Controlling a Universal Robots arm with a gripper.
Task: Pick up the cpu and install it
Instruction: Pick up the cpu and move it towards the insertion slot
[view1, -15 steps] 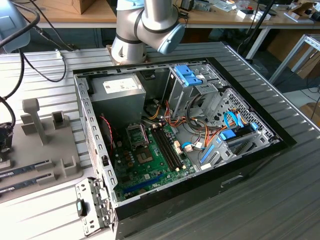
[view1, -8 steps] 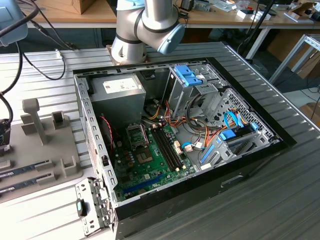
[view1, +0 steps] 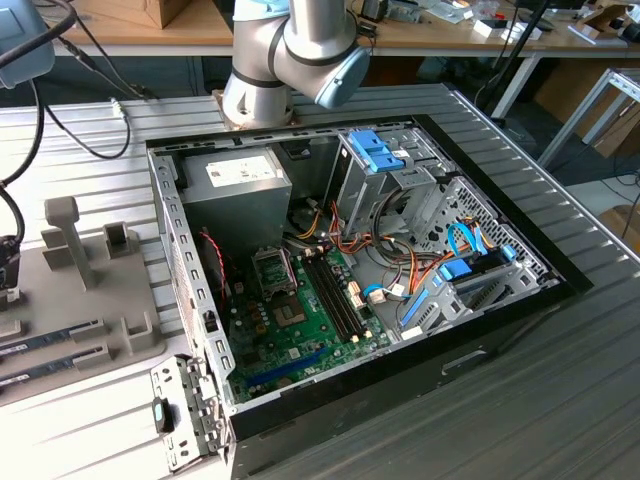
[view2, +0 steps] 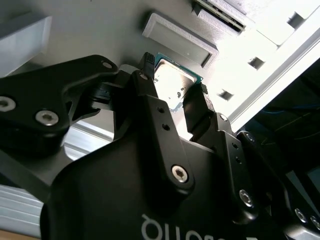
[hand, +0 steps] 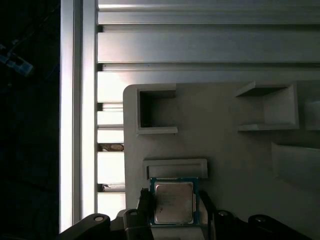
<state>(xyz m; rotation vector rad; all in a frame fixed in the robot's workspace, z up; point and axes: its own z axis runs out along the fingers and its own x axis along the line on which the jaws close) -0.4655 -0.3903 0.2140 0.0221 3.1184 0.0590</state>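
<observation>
The cpu (hand: 173, 201), a small square chip with a silver top and thin green rim, lies flat on the grey holder tray (hand: 225, 150), right beside a low raised ridge (hand: 175, 168). My gripper (hand: 174, 204) is down over it, with one black fingertip against each of two opposite edges. In the second wrist view the same fingers (view2: 150, 100) flank the cpu (view2: 172, 82), shut on it. In the exterior view the open computer case (view1: 350, 250) shows its green motherboard (view1: 300, 330) with the processor socket (view1: 272, 268).
The tray (view1: 70, 300) sits on the ribbed aluminium table at the exterior view's left, with upright posts (view1: 65, 235) and dark memory sticks (view1: 50, 340). A square pocket (hand: 150, 112) is moulded into the tray. The arm's base (view1: 290, 60) stands behind the case.
</observation>
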